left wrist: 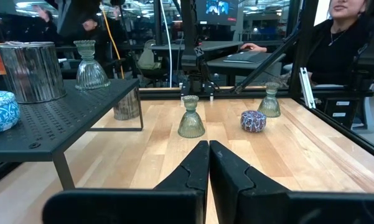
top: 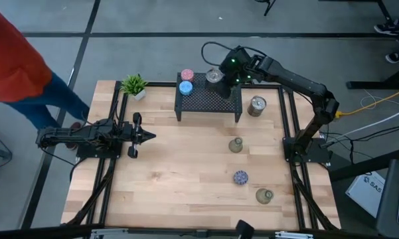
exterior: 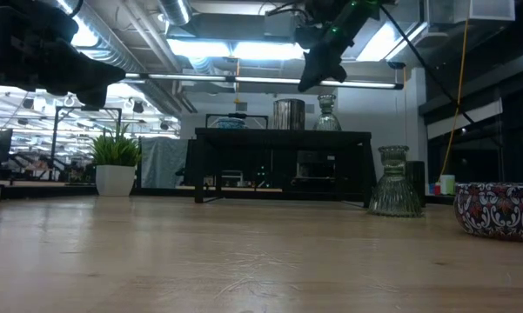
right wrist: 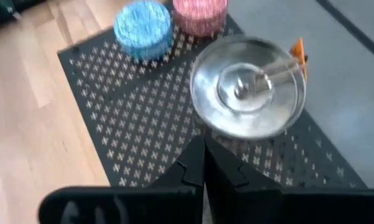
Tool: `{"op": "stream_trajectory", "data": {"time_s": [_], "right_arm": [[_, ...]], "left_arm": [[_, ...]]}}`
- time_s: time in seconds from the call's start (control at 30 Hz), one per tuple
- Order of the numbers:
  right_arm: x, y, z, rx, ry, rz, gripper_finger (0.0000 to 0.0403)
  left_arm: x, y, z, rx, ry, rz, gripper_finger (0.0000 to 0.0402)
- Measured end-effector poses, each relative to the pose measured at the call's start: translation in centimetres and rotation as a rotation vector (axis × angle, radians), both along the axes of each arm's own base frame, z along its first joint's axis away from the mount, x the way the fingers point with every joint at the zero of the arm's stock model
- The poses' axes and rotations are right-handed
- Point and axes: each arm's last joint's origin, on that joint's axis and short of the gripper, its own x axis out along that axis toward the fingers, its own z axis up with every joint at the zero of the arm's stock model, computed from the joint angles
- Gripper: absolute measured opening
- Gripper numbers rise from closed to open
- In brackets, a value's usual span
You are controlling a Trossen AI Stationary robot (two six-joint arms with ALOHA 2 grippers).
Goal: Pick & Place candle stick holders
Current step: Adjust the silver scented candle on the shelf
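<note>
Risk: right gripper (right wrist: 204, 163), fingers pressed together, empty, hangs above rack (right wrist: 130, 124); descent could clip silver holder (right wrist: 249, 87) just ahead of fingertips, tipping it off rack edge. Blue holder (right wrist: 143, 22) and pink holder (right wrist: 200, 11) farther ahead.

Left gripper (left wrist: 209, 168) fingers together, empty, level over table, waiting; glass holder (left wrist: 191, 117) well ahead.

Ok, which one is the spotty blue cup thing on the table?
Start at the black rack at the table's far edge. Come toward the near edge, past the glass holder on the bare wood, to the next one, the speckled blue holder. It is low and round with dotted dark blue sides; its neighbours are clear, greenish glass.
</note>
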Motion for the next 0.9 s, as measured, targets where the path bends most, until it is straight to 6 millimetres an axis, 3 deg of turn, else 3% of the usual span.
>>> {"op": "stream_trajectory", "data": {"time_s": [0.33, 0.9], "right_arm": [[-0.3, -0.1, -0.3, -0.02, 0.058, -0.037, 0.0008], [1.3, -0.7, -2.8, -0.015, 0.128, -0.047, 0.0008]], "left_arm": [[0.0, 0.0, 0.0, 0.001, 0.0, 0.0, 0.0004], [0.0, 0.0, 0.0, 0.0, 0.0, 0.0, 0.0008]]}}
